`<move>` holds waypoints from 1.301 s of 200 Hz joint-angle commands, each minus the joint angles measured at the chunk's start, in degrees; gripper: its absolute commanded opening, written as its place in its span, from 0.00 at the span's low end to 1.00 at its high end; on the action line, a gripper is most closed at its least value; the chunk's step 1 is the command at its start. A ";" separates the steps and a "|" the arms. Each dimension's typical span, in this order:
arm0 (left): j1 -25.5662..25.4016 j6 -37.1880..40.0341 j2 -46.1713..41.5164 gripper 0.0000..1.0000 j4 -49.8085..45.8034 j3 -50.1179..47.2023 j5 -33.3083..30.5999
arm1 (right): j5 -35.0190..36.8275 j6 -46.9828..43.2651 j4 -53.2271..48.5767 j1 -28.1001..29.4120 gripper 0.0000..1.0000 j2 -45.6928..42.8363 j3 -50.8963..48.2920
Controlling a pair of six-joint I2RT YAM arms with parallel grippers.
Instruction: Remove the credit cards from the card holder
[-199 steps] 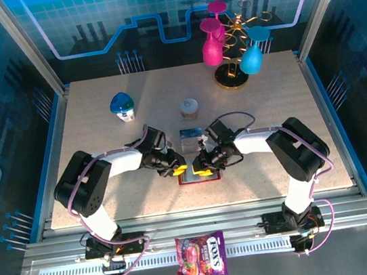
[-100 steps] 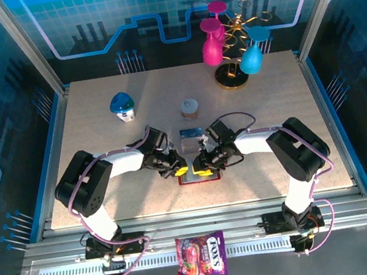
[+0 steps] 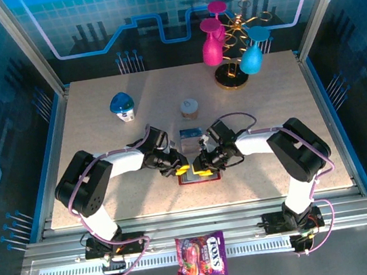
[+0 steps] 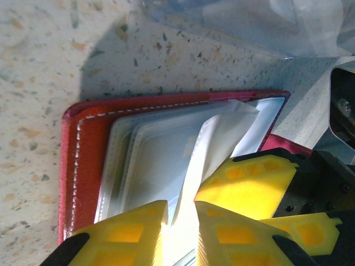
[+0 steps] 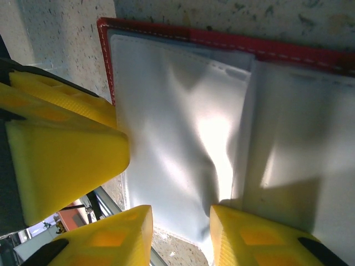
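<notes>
Red card holder (image 4: 86, 166) lies open on the table (image 3: 101, 135). The left gripper (image 4: 180, 209) is part open around one clear pocket (image 4: 161, 160). The right gripper (image 5: 181, 224) stands narrow, grip indeterminate. Glare hides the pocket contents. One clear plastic packet lies just beyond.

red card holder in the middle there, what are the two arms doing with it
The red card holder lies open on the table. The left claw is part open around a clear pocket inside it, and the pocket curls up off the stack. The right claw sits over the holder right beside it, apparently steadying it.
</notes>
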 commanded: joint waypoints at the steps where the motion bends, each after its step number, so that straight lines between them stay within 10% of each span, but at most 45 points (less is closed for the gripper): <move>1: -0.51 -0.55 -0.62 0.20 0.47 0.90 1.99 | 0.13 1.12 1.40 -0.54 0.35 -1.99 -1.88; 260: -8.30 0.40 8.61 0.51 -4.08 15.30 2.97 | 5.30 -4.94 -13.05 -12.73 0.35 -24.46 -6.72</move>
